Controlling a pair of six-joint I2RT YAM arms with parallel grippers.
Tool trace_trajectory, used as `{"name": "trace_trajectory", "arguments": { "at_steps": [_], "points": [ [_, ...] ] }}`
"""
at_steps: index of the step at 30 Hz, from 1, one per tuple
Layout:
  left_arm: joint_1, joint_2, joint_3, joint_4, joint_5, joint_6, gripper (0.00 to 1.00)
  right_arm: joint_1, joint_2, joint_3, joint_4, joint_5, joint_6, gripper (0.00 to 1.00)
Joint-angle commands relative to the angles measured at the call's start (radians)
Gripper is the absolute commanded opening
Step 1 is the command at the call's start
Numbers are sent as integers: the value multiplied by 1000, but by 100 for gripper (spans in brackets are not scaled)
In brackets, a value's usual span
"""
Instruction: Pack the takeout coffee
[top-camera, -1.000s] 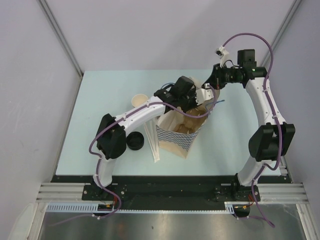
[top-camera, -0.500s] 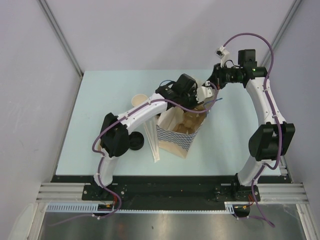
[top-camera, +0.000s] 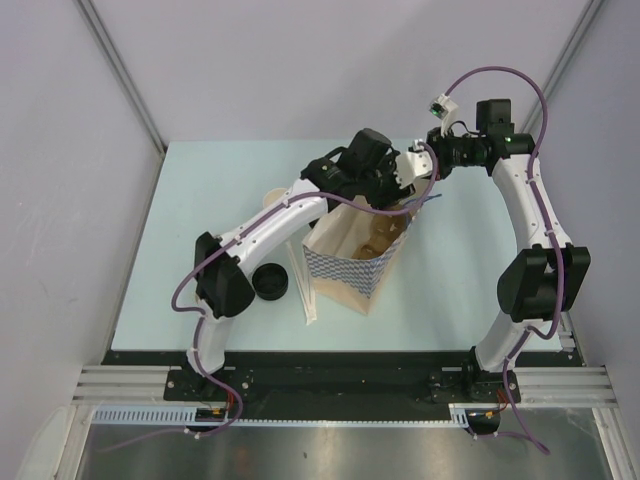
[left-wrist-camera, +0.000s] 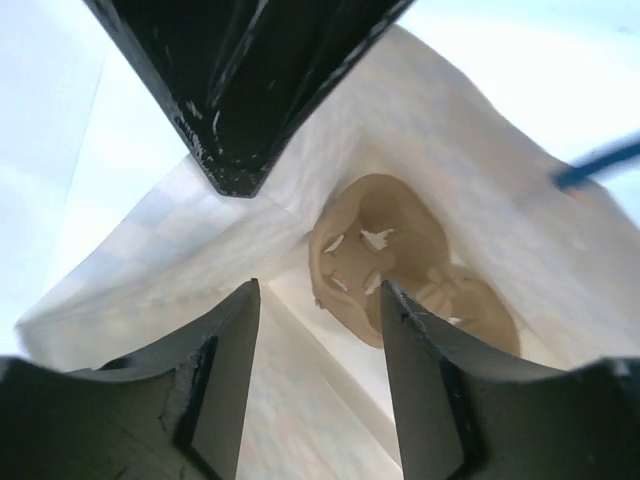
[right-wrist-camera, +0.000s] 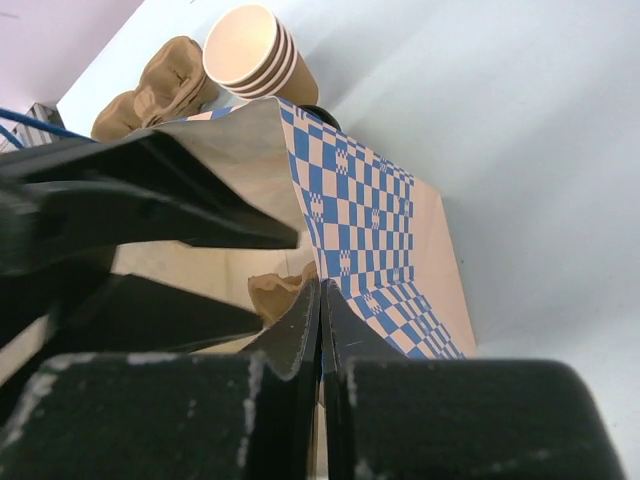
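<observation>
A paper bag (top-camera: 352, 268) with a blue check pattern (right-wrist-camera: 360, 200) stands open mid-table. My left gripper (top-camera: 385, 193) hangs over its far rim, open and empty (left-wrist-camera: 318, 290), looking down at a tan moulded-paper cup carrier (left-wrist-camera: 375, 255) on the bag's floor. My right gripper (top-camera: 412, 178) is shut on the bag's far rim (right-wrist-camera: 320, 285). A round black lid (top-camera: 268, 282) sits left of the bag. No cup wall shows under it, so I cannot tell whether it is the takeout coffee.
A stack of lidless tan cups (right-wrist-camera: 255, 50) stands behind the bag, partly hidden by the left arm in the top view. Brown moulded-paper pieces (right-wrist-camera: 160, 80) lie beside them. White strips (top-camera: 305, 285) lie by the bag's left side. Grey walls close in the table.
My left gripper has opened and lifted from inside the bag to above its far rim. The right gripper has kept its hold on the rim.
</observation>
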Motion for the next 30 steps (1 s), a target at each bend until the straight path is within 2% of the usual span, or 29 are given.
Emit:
{"name": "trace_trajectory", "arguments": {
  "at_steps": [1,6,10,17,20,22,26,30],
  "points": [
    [-23,-110,46,-5,-9,-40,57,-3,-14,29,-10,-14,-43,0],
    [-26,-205,41,32,35,-77,63,-5,-29,22,-24,-26,-77,0],
    [-35,-305,-3,72,104,-109,73,-3,-58,-3,-18,-39,-117,0],
    [-14,-515,-199,219,91,-191,79,-19,-113,-58,-12,-88,-197,0],
    [48,-567,-231,242,86,-256,82,-31,-138,-70,-13,-115,-221,0],
    [95,-589,-247,238,80,-287,88,-30,-147,-75,-12,-141,-230,0],
    [157,-636,-352,282,77,-312,90,-30,-160,-70,-36,-143,-241,0],
    [203,-663,-420,291,86,-321,90,-26,-169,-67,-29,-59,-231,0]
  ]
}}
